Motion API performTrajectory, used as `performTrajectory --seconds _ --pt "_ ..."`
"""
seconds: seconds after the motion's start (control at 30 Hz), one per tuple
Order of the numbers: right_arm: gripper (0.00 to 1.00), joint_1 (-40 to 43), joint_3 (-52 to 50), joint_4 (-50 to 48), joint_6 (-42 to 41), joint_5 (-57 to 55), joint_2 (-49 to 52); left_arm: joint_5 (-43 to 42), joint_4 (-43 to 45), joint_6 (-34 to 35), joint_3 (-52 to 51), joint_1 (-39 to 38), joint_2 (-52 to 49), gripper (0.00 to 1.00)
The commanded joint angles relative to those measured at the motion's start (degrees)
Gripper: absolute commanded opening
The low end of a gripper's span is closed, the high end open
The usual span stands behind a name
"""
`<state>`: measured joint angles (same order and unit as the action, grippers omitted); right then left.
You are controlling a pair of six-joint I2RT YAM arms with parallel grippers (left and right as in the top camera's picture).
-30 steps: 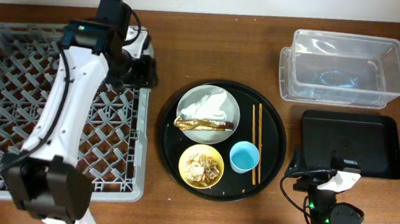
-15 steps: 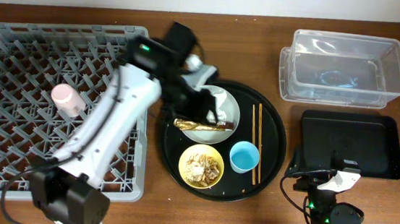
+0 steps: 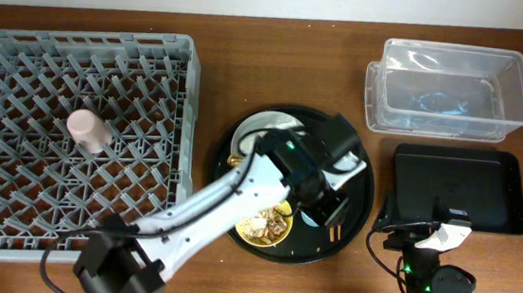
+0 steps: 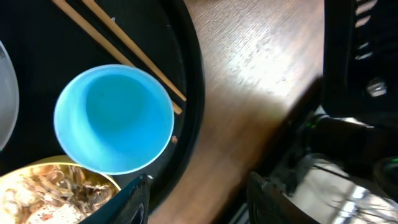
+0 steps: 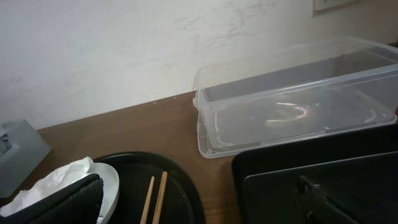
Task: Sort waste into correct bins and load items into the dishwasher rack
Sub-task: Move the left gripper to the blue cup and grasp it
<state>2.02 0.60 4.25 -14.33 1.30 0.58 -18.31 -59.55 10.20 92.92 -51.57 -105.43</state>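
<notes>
My left claw (image 4: 199, 198) hangs half spread with nothing in it, one finger (image 4: 138, 198) over the inside of the round black tray (image 4: 193, 93) and the other out past its rim, above bare table (image 4: 249, 68). The blue cup (image 4: 115, 118) stands upright just ahead of the inner finger, close inside the rim and hard against the yellow bowl (image 3: 269, 225) of scraps (image 4: 43, 190), so I have little room on those two sides. The chopsticks (image 4: 118, 40) run up to the cup's far side. The grey plate (image 3: 261, 128) and napkin (image 5: 56, 177) lie further in. My right claw (image 5: 193, 202) is spread wide and empty, well above the table beside the shallow black bin (image 3: 462, 188), with the clear tub (image 3: 447, 92) behind it. The pink cup (image 3: 87, 131) lies in the rack (image 3: 23, 50), well apart.
</notes>
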Motion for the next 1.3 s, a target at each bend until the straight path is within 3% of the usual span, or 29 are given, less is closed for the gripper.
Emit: performTrajectory --seconds 0.0,0.4,0.93,1.2,1.27 --pt "0.99 -0.50 -0.28 0.28 0.59 -0.31 -0.37 6.80 0.70 0.50 -0.48 -2.19 0.00 0.49" --pt "0.99 -0.50 -0.28 0.28 0.59 -0.31 -0.37 6.71 3.37 0.70 -0.70 -3.45 -8.70 0.46" --pt "0.99 -0.50 -0.28 0.28 0.59 -0.33 -0.37 6.56 4.87 0.70 -0.74 -3.56 -11.85 0.38" --pt "0.99 -0.50 -0.28 0.28 0.59 -0.31 -0.37 6.78 5.22 0.70 -0.74 -3.54 -11.85 0.17" --pt "0.99 -0.50 -0.28 0.28 0.59 -0.31 -0.37 6.75 5.49 0.70 -0.74 -3.54 -11.85 0.03"
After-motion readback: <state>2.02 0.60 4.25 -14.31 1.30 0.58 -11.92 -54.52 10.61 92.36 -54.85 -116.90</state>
